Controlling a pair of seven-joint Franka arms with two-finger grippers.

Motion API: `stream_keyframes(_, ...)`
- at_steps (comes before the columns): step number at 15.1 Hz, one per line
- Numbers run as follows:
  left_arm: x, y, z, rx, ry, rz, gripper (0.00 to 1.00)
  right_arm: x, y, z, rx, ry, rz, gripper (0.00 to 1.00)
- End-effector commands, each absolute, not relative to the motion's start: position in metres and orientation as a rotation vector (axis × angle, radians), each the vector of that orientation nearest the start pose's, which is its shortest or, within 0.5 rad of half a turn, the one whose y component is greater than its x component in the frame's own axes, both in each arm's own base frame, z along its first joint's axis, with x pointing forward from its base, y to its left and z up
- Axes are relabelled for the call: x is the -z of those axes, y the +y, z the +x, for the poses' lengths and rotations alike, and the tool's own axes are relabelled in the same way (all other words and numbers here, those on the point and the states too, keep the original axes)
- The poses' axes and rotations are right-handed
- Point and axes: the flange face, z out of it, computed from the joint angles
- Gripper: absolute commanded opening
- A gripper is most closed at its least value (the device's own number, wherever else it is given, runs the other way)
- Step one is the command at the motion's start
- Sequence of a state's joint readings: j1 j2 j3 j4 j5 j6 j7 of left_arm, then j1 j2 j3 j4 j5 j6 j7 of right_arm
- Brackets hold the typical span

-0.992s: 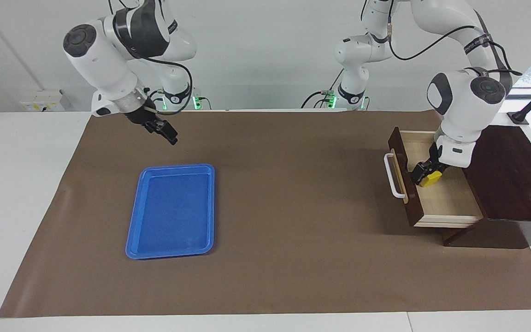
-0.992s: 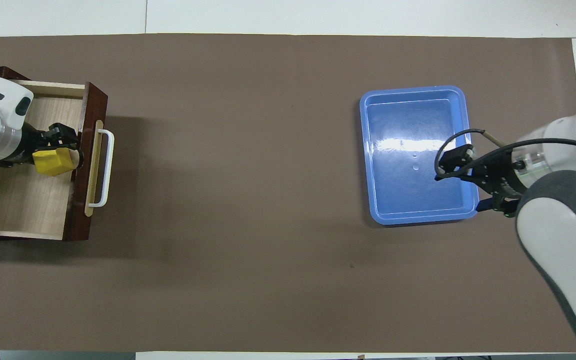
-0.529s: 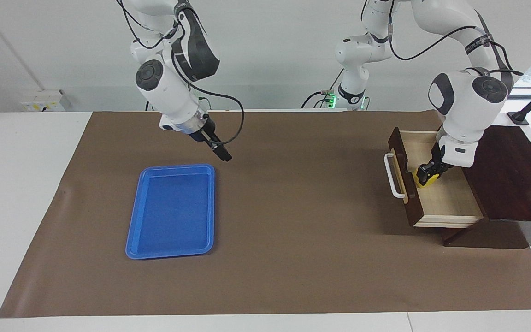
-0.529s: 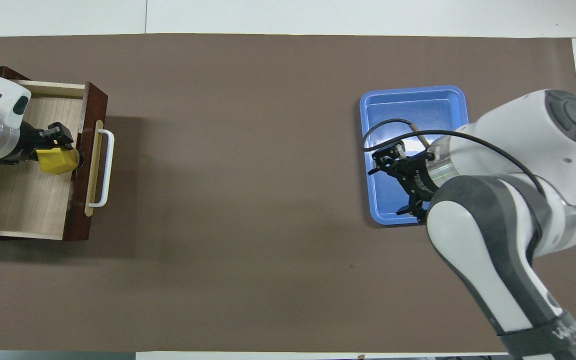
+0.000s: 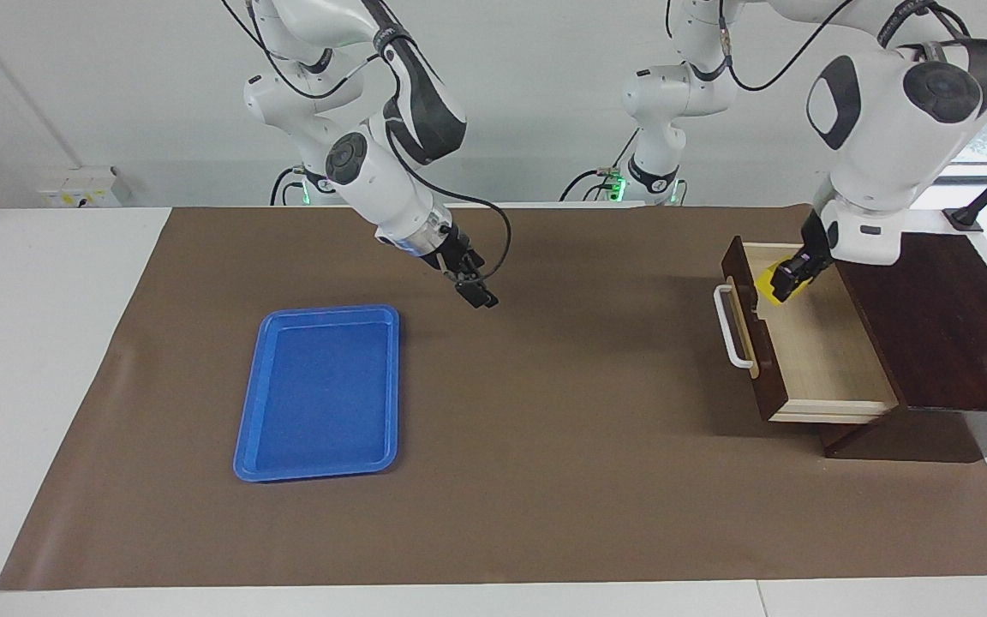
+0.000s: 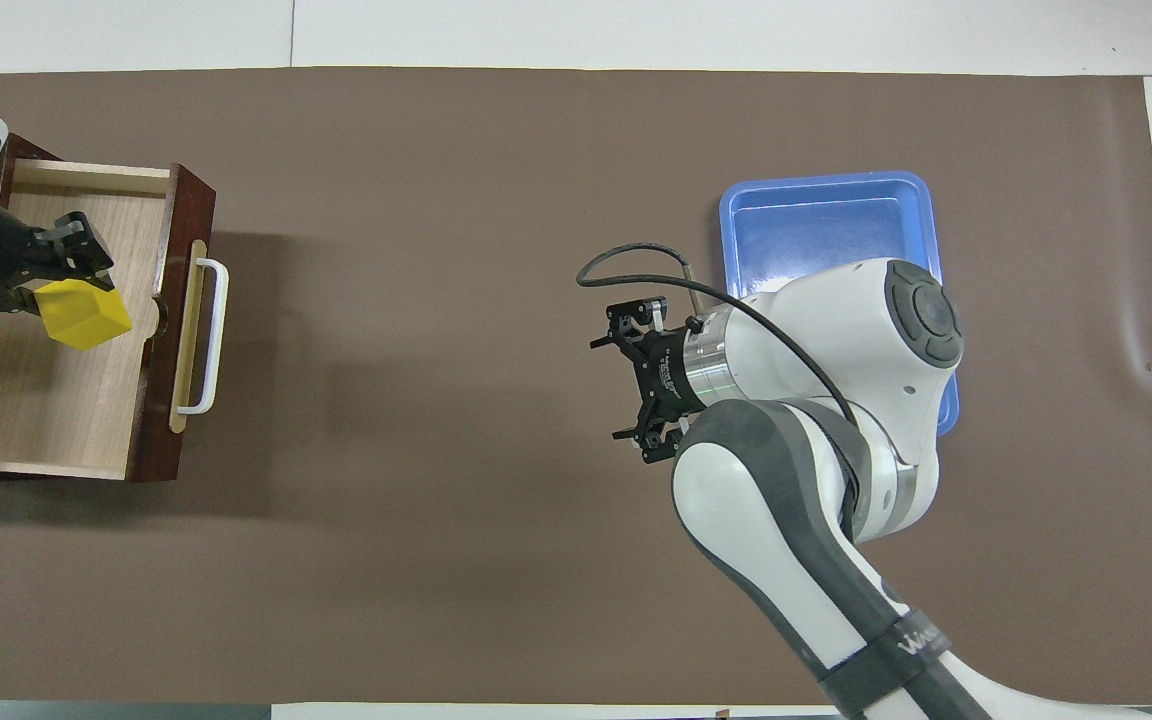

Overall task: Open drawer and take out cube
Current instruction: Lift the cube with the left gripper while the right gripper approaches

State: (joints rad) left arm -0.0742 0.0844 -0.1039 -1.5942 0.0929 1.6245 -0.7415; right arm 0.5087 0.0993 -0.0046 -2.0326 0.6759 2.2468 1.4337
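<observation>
The left hand (image 5: 789,278), clamped on the cube (image 5: 768,284), holds it over the open drawer (image 5: 810,343) to clear its walls, while the right hand (image 5: 475,290), fingers apart, hangs over the surface (image 5: 545,428) mid-table.

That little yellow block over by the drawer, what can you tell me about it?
The cube is a small, bright yellow block of one solid colour, smooth and plastic-looking, with crisp edges. The left pincer is shut on it and holds it up in the air, tilted so that one corner points down. It hangs over the open drawer, above the pale wood floor near the dark front panel, and touches nothing but the pincer's black fingers. No marks or labels show on it.
</observation>
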Motion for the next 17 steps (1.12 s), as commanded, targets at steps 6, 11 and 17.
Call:
stream_keyframes(6, -0.552, -0.206, 0.535, -0.017, -1.815, -2.681, 0.00, -0.386, 0.309, 0.515, -0.713, 1.772, -1.891, 1.00)
stream_keyframes(11, -0.521, -0.247, 0.509, -0.040, -2.038, -2.506, 0.00, -0.370, 0.316, 0.529, -0.802, 1.798, -1.809, 1.00)
stream_keyframes(17, -0.479, -0.293, 0.499, -0.060, -2.148, -2.415, 0.00, -0.370, 0.357, 0.539, -0.793, 1.739, -1.859, 1.00)
